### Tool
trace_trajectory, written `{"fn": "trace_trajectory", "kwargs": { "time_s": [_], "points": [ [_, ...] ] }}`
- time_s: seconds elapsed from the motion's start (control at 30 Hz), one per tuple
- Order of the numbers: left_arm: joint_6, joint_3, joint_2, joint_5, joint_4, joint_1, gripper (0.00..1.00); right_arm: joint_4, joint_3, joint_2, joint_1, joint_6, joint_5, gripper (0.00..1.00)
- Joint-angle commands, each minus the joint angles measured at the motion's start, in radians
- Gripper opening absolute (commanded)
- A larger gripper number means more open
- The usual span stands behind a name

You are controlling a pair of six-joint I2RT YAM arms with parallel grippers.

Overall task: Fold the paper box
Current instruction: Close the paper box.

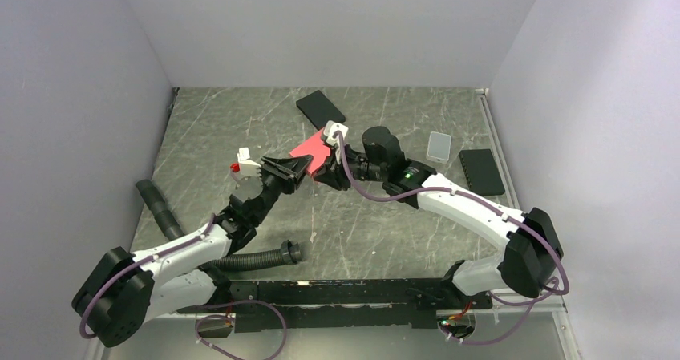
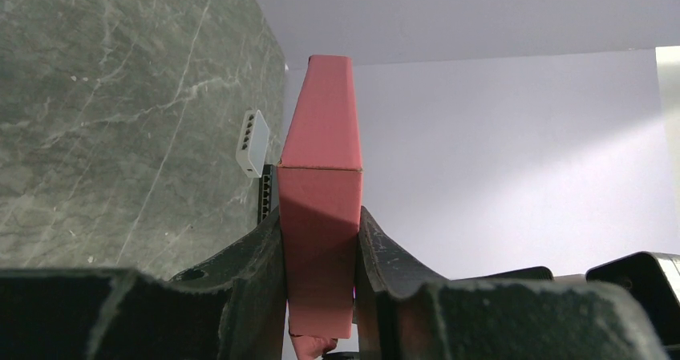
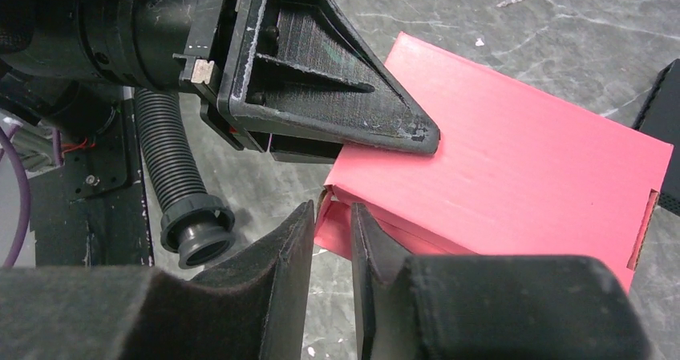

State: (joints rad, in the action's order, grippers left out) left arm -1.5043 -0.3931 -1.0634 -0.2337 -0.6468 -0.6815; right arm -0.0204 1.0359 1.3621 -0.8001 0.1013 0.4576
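Squeezing paper box (image 2: 321, 135) by sides, left gripper (image 2: 321, 216) steadies it so right gripper (image 3: 331, 216) can tuck end flap (image 3: 335, 230); cannot tell if right one grips.

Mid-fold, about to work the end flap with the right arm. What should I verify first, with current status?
1. Left gripper clamped on the paper box: ok.
2. Box body looks uncrushed: ok.
3. Right gripper lined up at the near end flap: ok.
4. Flap pinched by right gripper: cannot tell.
5. Hose apart from the box: ok.
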Motion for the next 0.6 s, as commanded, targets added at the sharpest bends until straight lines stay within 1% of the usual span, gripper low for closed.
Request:
{"fn": "trace_trajectory", "kwargs": {
  "time_s": [0.0,0.1,0.2,0.43,0.57],
  "points": [
    [0.004,-0.046,0.002,-0.012,-0.063,-0.006,0.00,0.039,0.018,0.002,-0.007,-0.009,-0.020,0.27],
    [0.007,-0.047,0.006,-0.013,-0.059,-0.006,0.00,0.036,0.021,0.005,-0.011,-0.008,-0.025,0.26],
    [0.007,-0.046,0.009,-0.015,-0.054,-0.006,0.00,0.033,0.023,0.009,-0.014,-0.011,-0.027,0.22],
    [0.007,-0.046,0.008,-0.016,-0.056,-0.007,0.00,0.025,0.039,0.013,-0.019,-0.026,-0.042,0.00],
    [0.009,-0.050,0.004,-0.015,-0.053,-0.007,0.00,0.025,0.051,0.014,-0.019,-0.043,-0.061,0.00]
  ]
}}
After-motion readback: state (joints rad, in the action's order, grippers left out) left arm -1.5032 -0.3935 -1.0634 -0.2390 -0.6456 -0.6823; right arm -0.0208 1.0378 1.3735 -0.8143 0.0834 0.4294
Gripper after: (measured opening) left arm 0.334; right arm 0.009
